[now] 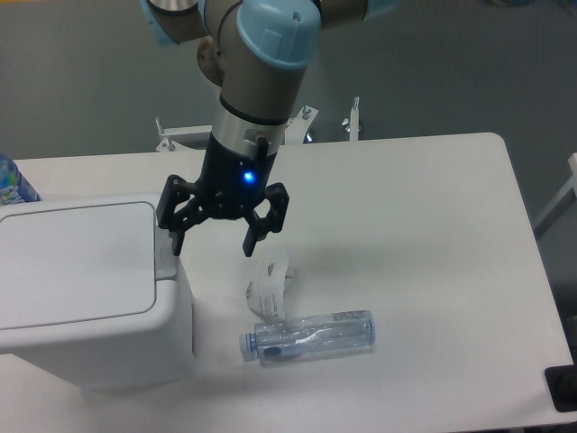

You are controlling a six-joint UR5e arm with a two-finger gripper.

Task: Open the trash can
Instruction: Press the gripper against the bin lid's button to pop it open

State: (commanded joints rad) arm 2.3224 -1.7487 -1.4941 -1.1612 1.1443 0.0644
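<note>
The trash can (86, 289) is a large boxy white bin at the left of the table, its flat lid (77, 257) down. A small grey push tab (165, 257) sits on the lid's right edge. My gripper (214, 245) hangs just right of the bin with its black fingers spread open and empty. Its left fingertip (176, 244) is right beside the grey tab; whether it touches the tab I cannot tell. The right fingertip (251, 245) is over bare table.
A clear plastic bottle (308, 335) lies on its side on the white table (415, 225), in front of the gripper. A crumpled white label (268, 289) lies just behind it. A blue-patterned object (13, 183) pokes in at the far left edge. Metal brackets (352, 117) stand at the table's back edge.
</note>
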